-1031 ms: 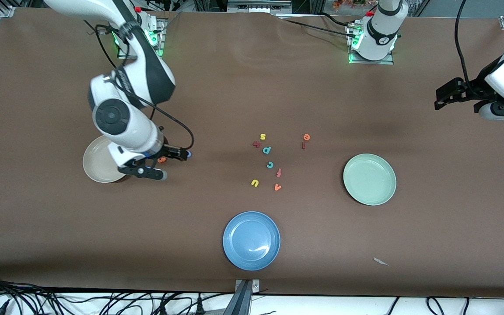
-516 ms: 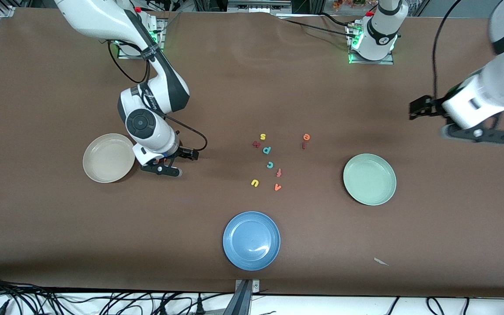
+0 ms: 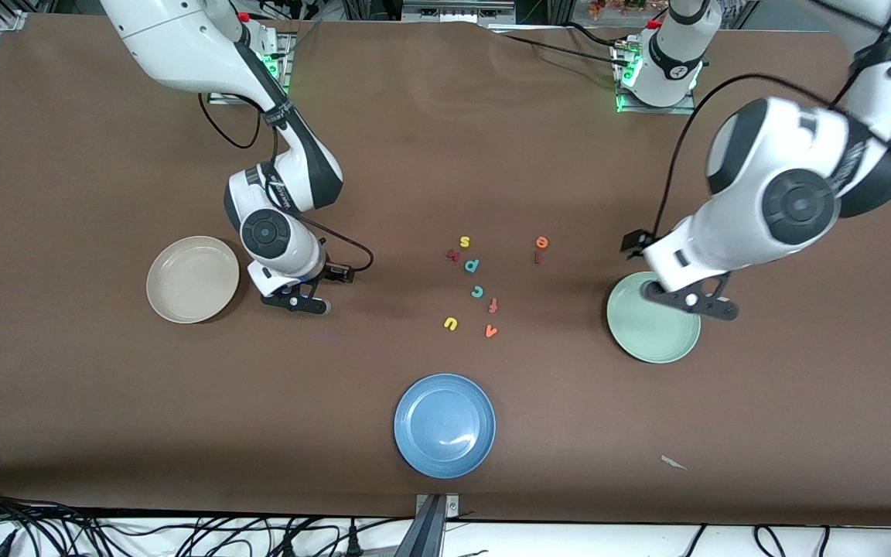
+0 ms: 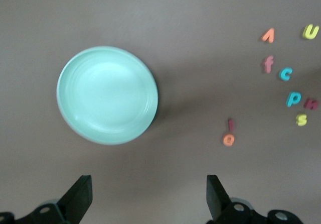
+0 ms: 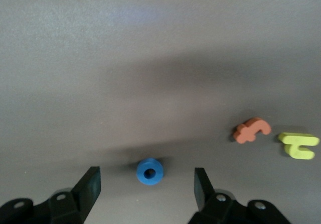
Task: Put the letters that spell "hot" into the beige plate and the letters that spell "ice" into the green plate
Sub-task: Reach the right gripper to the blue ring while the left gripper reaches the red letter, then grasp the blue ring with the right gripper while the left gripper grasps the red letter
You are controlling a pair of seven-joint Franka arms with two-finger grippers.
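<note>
Right arm lining up on the o; nothing plated.

Right gripper hung open and empty over the blue o, orange t and yellow h beside the beige plate; next move, probably descend and close. Left gripper hung wide open and empty over the green plate; the e, i and c lay on the table.

Blue o, orange t, yellow h flat on worktop nr empty beige plate. Orange e, maroon i, teal c flat mid-worktop; green plate empty.
</note>
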